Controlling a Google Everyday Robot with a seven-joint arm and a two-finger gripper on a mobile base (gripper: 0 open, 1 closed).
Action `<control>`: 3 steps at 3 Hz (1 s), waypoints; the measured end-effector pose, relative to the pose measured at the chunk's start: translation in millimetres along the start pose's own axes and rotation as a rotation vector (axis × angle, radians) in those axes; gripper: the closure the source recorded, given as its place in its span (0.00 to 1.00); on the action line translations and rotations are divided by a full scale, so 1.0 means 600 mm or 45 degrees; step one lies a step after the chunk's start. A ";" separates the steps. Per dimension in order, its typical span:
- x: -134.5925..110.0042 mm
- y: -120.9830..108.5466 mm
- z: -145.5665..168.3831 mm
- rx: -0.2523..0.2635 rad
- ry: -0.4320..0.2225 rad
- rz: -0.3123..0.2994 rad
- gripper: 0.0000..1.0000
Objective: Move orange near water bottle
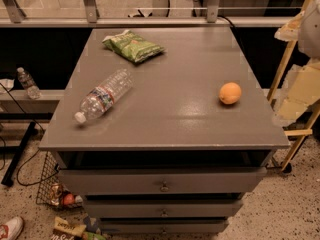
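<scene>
— Where is the end effector?
— I can see it on my screen. It is at the right edge of the picture, above and to the right of the orange, but I can't tell if it is wide or narrow.
— And the orange?
— The orange sits on the right side of the grey worktop. The water bottle lies on its side at the left, well apart from it. A green bag lies farther back.
</scene>
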State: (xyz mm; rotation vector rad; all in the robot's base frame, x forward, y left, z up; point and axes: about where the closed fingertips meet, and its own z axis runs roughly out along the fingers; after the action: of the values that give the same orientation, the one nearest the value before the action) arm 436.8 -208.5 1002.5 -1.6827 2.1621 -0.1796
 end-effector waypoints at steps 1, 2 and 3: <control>0.000 0.000 0.000 0.000 -0.001 0.000 0.00; 0.009 -0.019 0.023 -0.009 -0.060 0.014 0.00; 0.023 -0.059 0.063 -0.018 -0.170 0.047 0.00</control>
State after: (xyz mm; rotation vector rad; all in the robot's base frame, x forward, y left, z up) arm 480.6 -225.9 976.8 -1.6130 2.0991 -0.0402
